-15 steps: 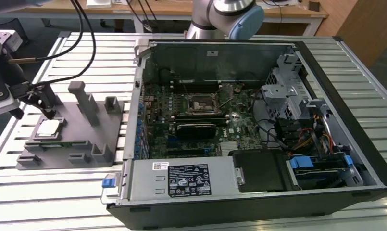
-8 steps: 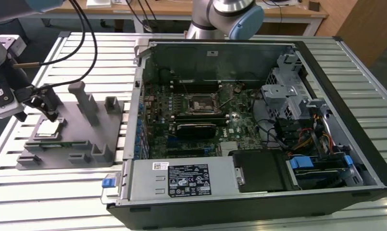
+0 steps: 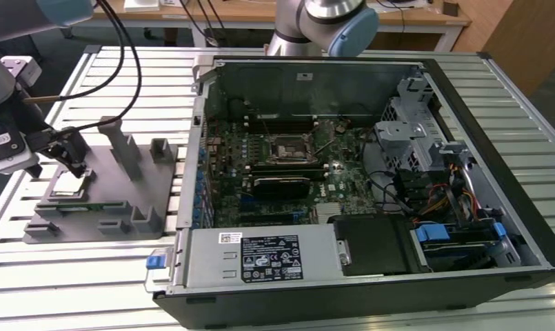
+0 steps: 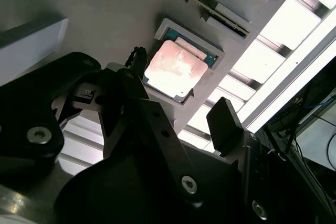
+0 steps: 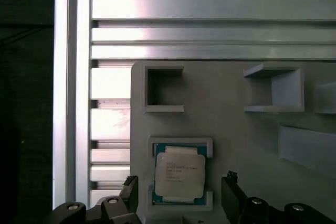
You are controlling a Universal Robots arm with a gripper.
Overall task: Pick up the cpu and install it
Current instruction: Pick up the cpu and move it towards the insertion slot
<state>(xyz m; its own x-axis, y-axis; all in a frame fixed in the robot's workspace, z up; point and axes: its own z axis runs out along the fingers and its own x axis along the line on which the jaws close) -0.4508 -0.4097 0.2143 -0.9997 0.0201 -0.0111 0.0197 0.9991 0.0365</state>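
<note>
The cpu [image 3: 67, 184] is a small square chip with a pale metal top, lying flat in a recess of the grey plastic fixture [image 3: 120, 207] at the exterior view's left. My gripper [image 3: 71, 164] hangs just above it. In both wrist views the cpu [image 4: 173, 69] [image 5: 179, 174] lies between the two black fingers. The gripper [image 4: 179, 85] [image 5: 180, 181] is open, with a gap between each fingertip and the chip's edges. The motherboard's square socket [image 3: 287, 146] sits inside the open computer case [image 3: 498, 158].
The fixture has upright posts [image 3: 120, 141] and empty square pockets [image 5: 164, 88] close to the gripper. A black block [image 3: 282, 185] lies on the motherboard below the socket. Drive cages and cables [image 3: 425, 172] fill the case's right side. Everything rests on a slatted aluminium table [image 3: 75, 276].
</note>
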